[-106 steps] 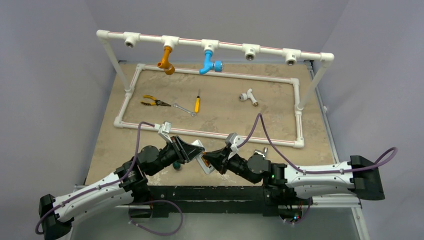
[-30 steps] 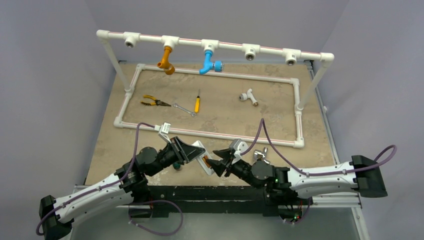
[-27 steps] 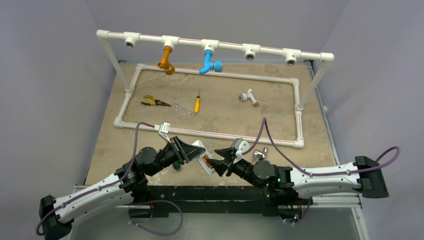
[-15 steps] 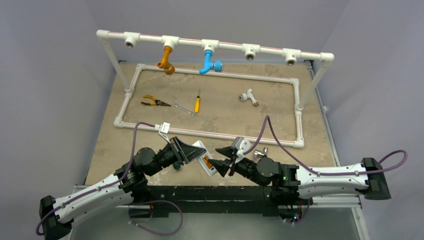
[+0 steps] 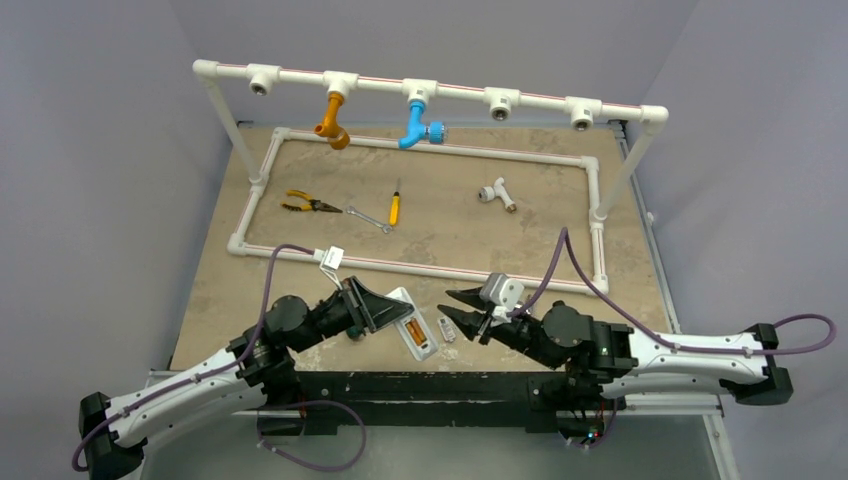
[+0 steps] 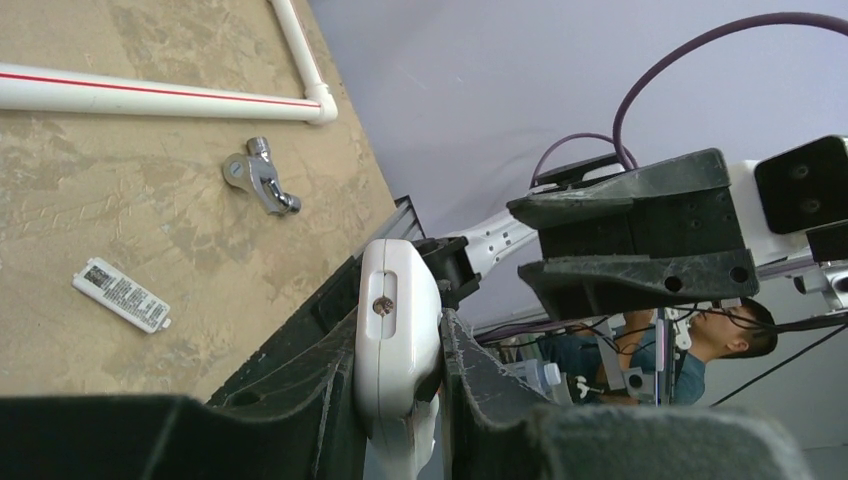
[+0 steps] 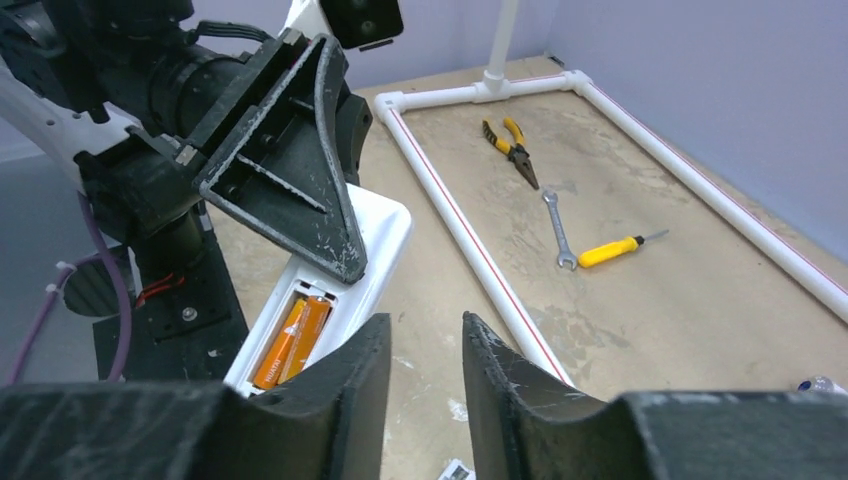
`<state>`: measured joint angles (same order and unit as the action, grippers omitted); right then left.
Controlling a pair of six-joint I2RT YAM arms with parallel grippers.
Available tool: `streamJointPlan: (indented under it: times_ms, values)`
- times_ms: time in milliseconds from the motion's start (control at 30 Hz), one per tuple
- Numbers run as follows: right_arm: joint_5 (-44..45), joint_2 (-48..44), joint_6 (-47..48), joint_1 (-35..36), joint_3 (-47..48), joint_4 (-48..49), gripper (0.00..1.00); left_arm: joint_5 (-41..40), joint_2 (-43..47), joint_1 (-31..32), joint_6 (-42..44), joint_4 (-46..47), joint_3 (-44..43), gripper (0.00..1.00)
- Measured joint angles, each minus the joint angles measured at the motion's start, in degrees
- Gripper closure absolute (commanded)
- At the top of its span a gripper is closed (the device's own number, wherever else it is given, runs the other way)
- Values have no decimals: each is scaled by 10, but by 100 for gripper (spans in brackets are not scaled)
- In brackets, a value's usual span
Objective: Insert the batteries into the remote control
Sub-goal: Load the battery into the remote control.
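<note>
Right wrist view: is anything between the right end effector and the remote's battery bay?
Nothing visible. Open air separates the right end effector from the remote control, and both batteries already lie in its bay.

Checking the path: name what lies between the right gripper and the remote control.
In the top view, a small white labelled cover lies between the right gripper and the remote control.
</note>
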<state>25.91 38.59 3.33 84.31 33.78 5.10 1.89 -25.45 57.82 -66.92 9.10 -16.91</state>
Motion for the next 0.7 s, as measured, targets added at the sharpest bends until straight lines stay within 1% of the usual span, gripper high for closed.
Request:
streamJointPlan:
  times_ms: [67,133,233,300,400,533,700]
  values:
    - [-2,-14,22,0,4,-11,71,10,-5,0,0,2,0,100]
    - [-18,-28,57,0,4,-26,68,25,-16,0,1,7,0,100]
    - [-68,-40,119,0,4,-56,59,49,-39,0,5,13,0,100]
    - [-114,-46,164,0,4,-75,58,65,-55,0,6,21,0,100]
    - [-170,-49,209,0,4,-90,59,85,-75,0,7,28,0,100]
    - [-257,-52,252,0,4,-92,68,104,-90,0,12,40,0,100]
    - [-317,-33,277,0,4,-88,69,118,-104,0,16,50,0,100]
